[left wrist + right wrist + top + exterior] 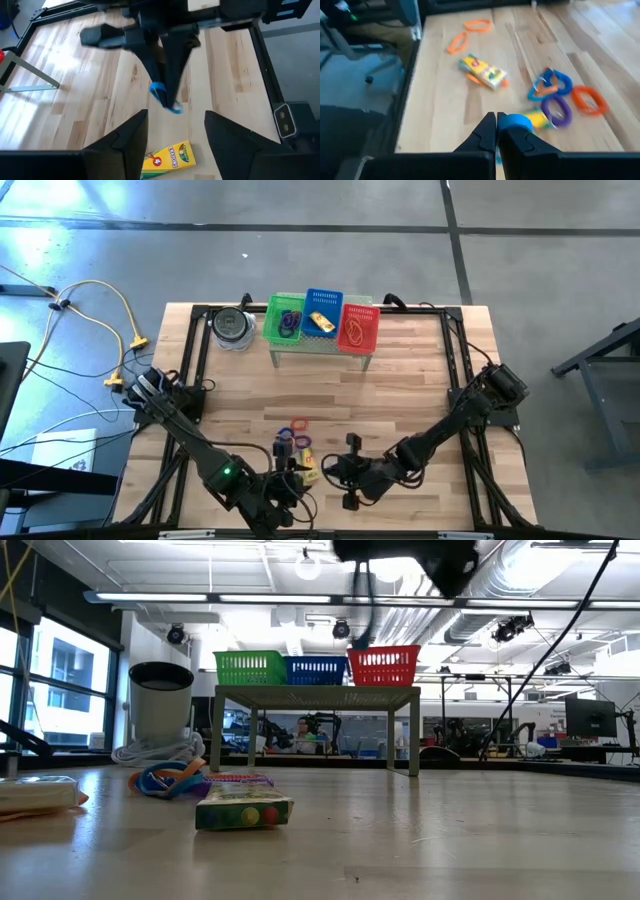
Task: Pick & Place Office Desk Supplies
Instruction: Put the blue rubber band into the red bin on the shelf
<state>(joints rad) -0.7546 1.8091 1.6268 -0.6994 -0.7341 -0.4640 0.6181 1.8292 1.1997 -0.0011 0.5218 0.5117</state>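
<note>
My right gripper [496, 116] is shut on a blue band loop [162, 96], above the table near its front edge. My left gripper [176, 114] stands open just in front of it, its fingertips just short of the loop and touching nothing. Below them a yellow-green crayon box [169, 158] lies flat on the table. Blue [550, 84], purple [556, 110] and orange [590, 100] loops lie beside it. Two more orange loops [477, 25] lie farther off. My right gripper pinches the blue loop between its two shut fingers, and only a short blue part [161, 94] peeks out at the fingertips. The fingers slant downward from the table's right side. The loop is lifted clear of the table and the crayon box.
At the back, green [287, 320], blue [322, 312] and red [358, 327] mesh baskets stand on a small stand [320, 348], each with items inside. A round grey tin [233, 327] stands to their left. Bare wood lies between the baskets and the loops.
</note>
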